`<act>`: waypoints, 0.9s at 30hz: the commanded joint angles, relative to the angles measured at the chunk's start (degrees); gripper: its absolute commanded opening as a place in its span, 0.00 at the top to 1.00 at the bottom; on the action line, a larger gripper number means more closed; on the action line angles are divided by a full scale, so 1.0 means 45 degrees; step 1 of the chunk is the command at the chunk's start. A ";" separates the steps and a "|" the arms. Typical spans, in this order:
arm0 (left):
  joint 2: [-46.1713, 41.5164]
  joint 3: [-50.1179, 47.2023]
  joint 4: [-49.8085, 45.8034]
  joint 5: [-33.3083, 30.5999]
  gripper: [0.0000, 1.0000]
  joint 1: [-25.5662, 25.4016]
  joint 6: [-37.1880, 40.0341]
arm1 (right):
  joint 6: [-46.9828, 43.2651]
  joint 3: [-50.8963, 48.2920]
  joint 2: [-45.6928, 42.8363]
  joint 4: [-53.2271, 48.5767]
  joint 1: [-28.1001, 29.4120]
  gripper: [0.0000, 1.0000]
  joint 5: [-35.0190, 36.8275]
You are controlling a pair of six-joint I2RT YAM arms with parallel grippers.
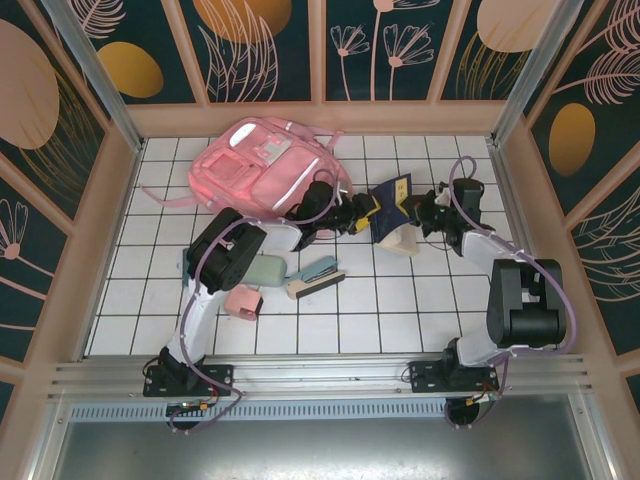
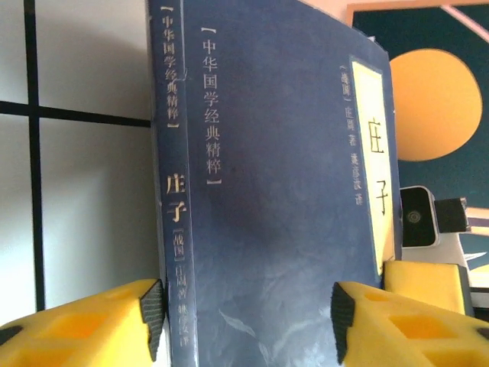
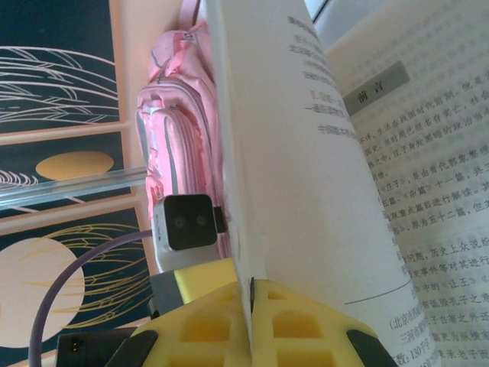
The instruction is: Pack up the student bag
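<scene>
Step in hand: judged to be a hand-over of the book (image 1: 390,203) from one arm to the other, ahead of loading it into the bag (image 1: 262,170).

Bag: lying flat on the bench (image 1: 400,310) at the far left, front pockets up, just beyond the left wrist; whether the main opening is unzipped cannot be told.

Right fingers (image 3: 252,302): pinched fully together on a thin part of the book (cover or a few leaves, not resolved); the remaining pages are seen fanned open beside the grip.

Left fingers (image 1: 362,212): set at a middling gap and brought up to the dark blue cover; in the left wrist view the near pad (image 2: 153,306) is seen beside the spine, the far pad (image 2: 341,313) in front of the cover; contact is not confirmed, so nothing is judged held on this side.

Notes for doing it well:
- the left grip is best closed across the whole block, spine included, so that the pages are shut together;
- the right pinch should not be let go until both left pads are seen bearing on the book;
- the book should be fed in spine first; loose leaves could catch on the bag's edge;
- the mint case (image 1: 265,270) and small pink box (image 1: 243,300) lie by the left arm and should be cleared on any swing.
</scene>
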 commanded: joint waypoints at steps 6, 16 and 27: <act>0.0909 0.0358 0.1282 0.0021 0.55 -0.0150 -0.0690 | 0.0836 -0.0796 -0.0736 0.1542 0.0024 1.00 -0.0648; 0.1655 0.0956 0.1792 0.0218 0.69 -0.0378 -0.1186 | 0.1233 -0.0855 -0.0668 0.1962 0.0082 1.00 -0.0805; 0.1648 0.1085 0.2042 0.0283 1.00 -0.0404 -0.1155 | 0.0958 -0.1012 -0.0571 0.1634 0.0041 0.99 -0.0653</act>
